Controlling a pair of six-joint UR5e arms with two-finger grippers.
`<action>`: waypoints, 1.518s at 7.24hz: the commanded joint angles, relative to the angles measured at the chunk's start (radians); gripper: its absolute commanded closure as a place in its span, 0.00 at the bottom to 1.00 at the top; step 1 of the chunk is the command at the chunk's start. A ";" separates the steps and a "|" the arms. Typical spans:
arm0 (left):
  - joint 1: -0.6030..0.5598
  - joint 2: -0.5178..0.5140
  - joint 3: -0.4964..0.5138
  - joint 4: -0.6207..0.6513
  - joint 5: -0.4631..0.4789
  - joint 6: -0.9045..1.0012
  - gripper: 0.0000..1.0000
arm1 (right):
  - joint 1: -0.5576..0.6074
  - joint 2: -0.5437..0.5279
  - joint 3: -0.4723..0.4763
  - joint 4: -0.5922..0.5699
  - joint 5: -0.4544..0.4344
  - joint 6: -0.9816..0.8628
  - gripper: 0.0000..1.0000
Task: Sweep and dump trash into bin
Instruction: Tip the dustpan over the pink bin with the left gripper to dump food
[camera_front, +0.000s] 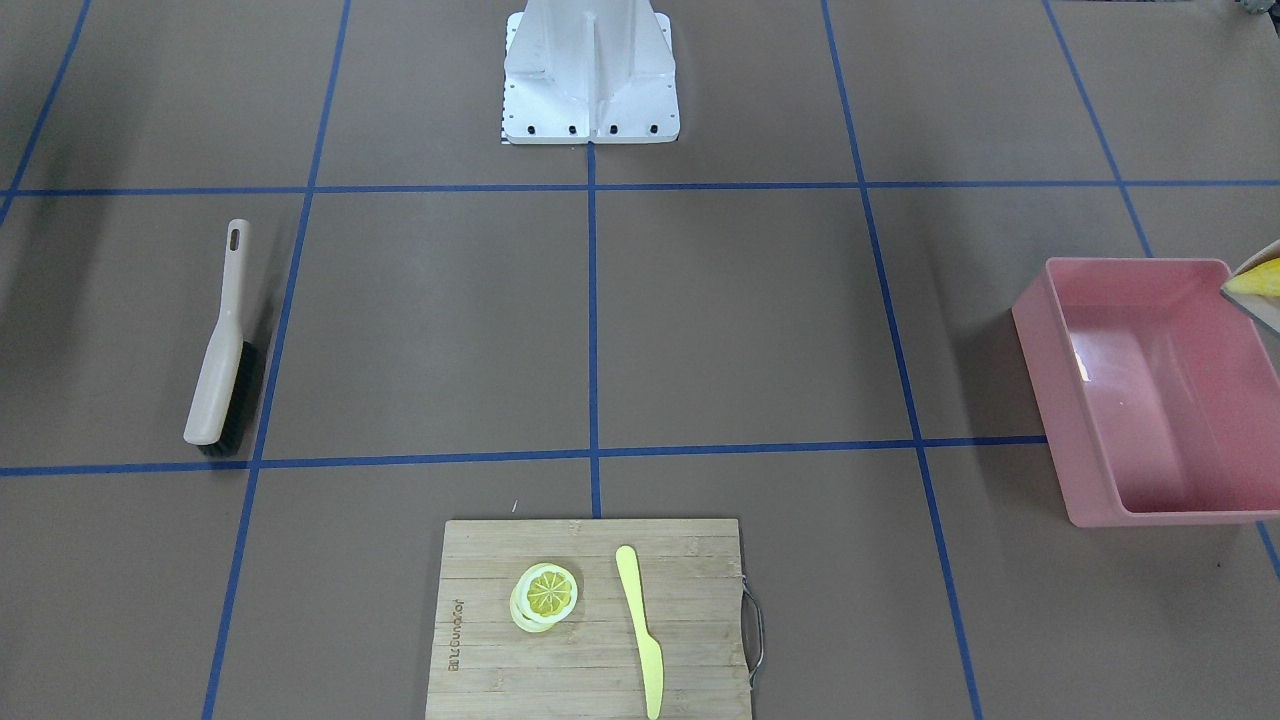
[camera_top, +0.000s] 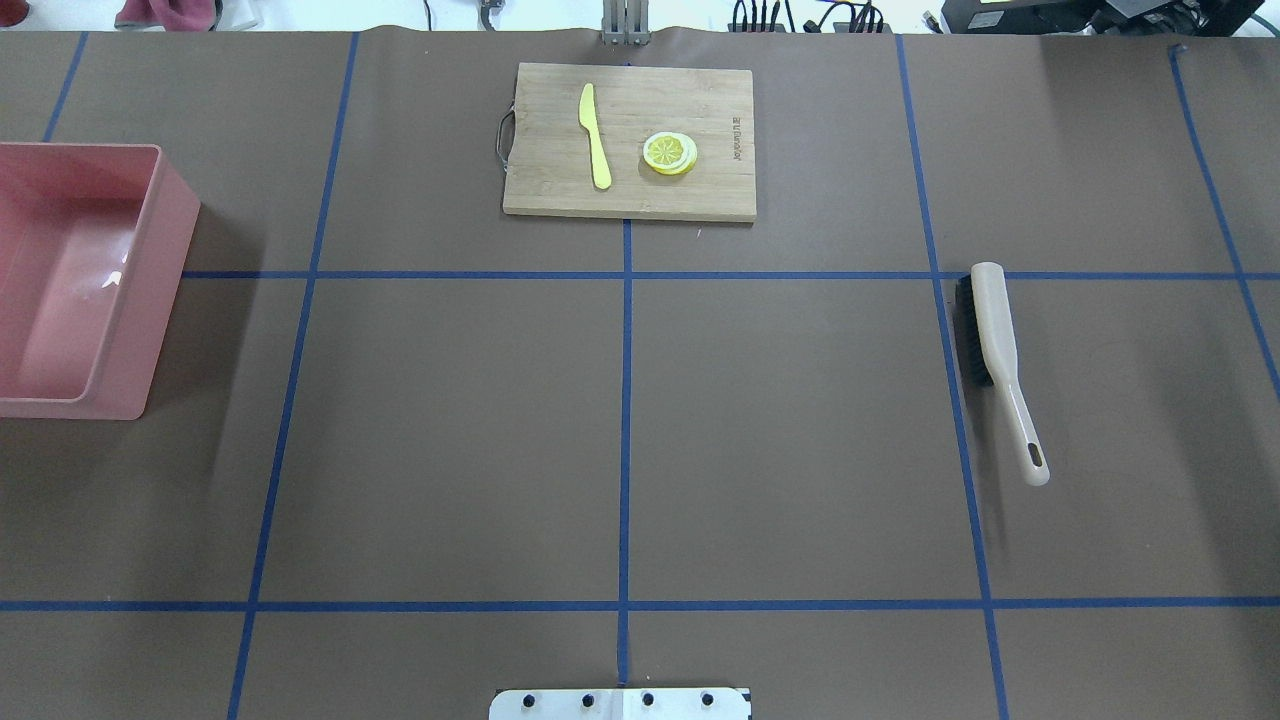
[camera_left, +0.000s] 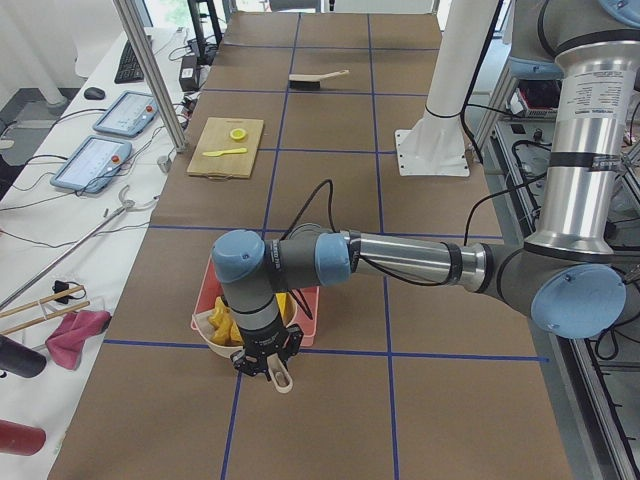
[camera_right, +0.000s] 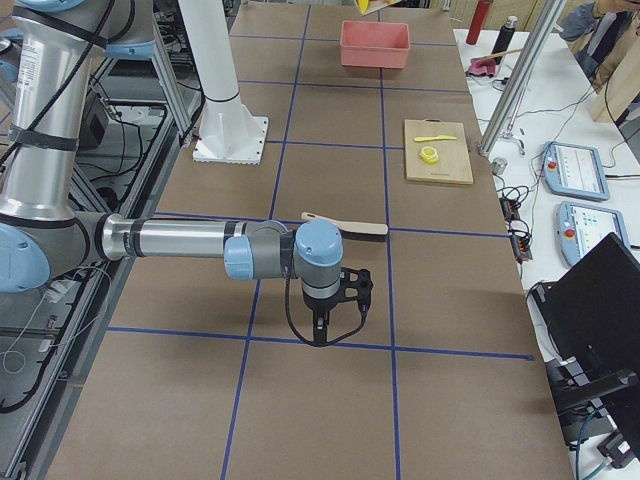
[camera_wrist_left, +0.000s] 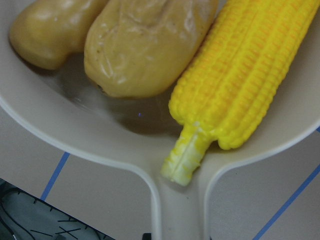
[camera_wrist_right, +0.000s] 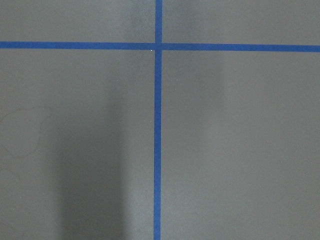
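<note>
Exterior front-facing view: the large rectangular glossy pink plastic bin (camera_front: 1050, 400) sits at the table's edge, and what shows of its floor is bare, so I judge the dump not yet done. Well apart from the bin lies the bamboo cutting board (camera_front: 480, 560), probably kept out of the sweeping lane.

The beige-grey handled plastic dustpan (camera_wrist_left: 100, 155) hangs above the bin's end farthest from the board, loaded and placed so that a tilt would drop its contents inside. The beige brush with dark bristles (camera_front: 220, 350) lies flat across the table from the bin, set aside because the sweeping looks finished.

All the trash rests in the dustpan, above the bin's rim: the yellow toy corn cob (camera_wrist_left: 245, 75), what seems to be the wrinkled tan ginger root (camera_wrist_left: 145, 45), and the smoother brown oval potato (camera_wrist_left: 45, 30).

The pale yellow plastic knife (camera_front: 640, 620) and yellow lemon slices (camera_front: 547, 595) stay on the board, far from the bin.

The left gripper (camera_left: 268, 372) is at the dustpan's handle. The right gripper (camera_right: 322, 335) hangs over bare table far from the bin. I cannot tell how either gripper's fingers stand.
</note>
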 joint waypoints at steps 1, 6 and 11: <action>0.106 -0.090 0.002 0.033 0.111 -0.027 1.00 | 0.001 0.011 0.000 0.002 0.005 0.000 0.00; 0.241 -0.128 -0.124 0.278 0.380 -0.016 1.00 | 0.001 0.011 -0.003 0.002 0.017 -0.006 0.00; 0.247 -0.069 -0.191 0.331 0.491 0.035 1.00 | 0.001 0.013 -0.006 0.002 0.016 -0.004 0.00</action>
